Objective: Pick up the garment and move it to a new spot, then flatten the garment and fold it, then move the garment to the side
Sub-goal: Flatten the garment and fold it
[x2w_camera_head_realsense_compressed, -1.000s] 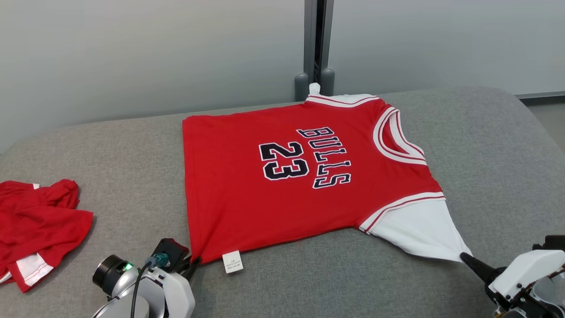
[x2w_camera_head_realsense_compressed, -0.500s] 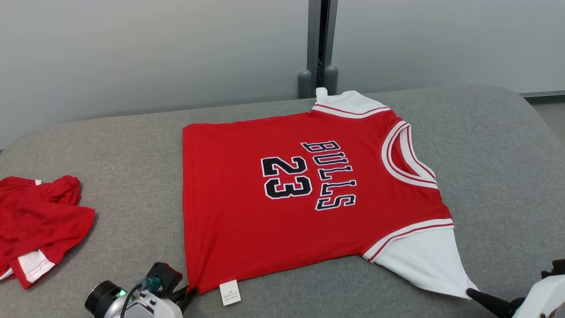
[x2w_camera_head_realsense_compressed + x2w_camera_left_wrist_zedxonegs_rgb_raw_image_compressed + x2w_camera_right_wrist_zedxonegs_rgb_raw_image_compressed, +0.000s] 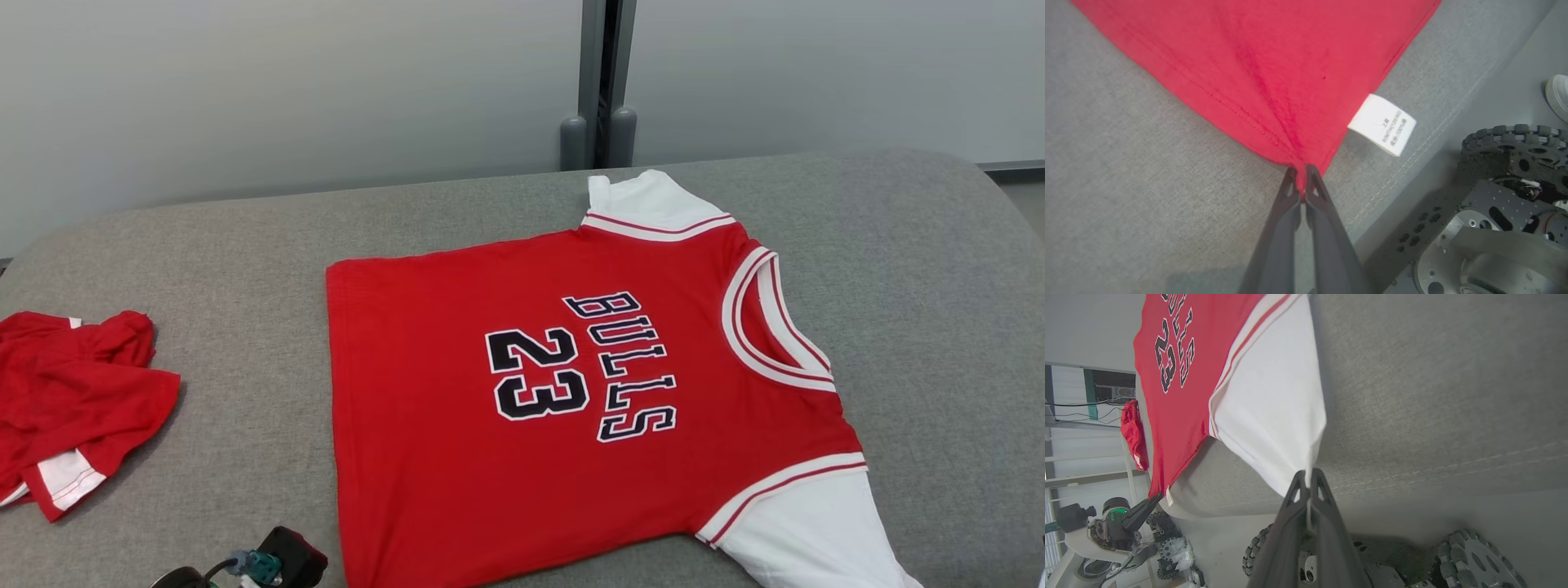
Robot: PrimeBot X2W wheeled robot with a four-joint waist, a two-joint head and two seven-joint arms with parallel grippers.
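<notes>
Left wrist view, hem corner pinched: shirt stretched flat toward the cushion's near edge.
My left gripper (image 3: 1301,174) has its jaws pressed together on the red hem corner of the shirt (image 3: 457,474), just beside its white label (image 3: 1382,124); my right gripper (image 3: 1306,477) is pinching the tip of the near white sleeve (image 3: 1274,416). I judge the two grips are there to draw the cloth taut toward the near edge, flattening it for folding. The shirt lies print-up across the middle of the cushion (image 3: 204,278). Count: two grippers, one spread shirt, one label, one crumpled red garment (image 3: 73,408) at the left edge.
</notes>
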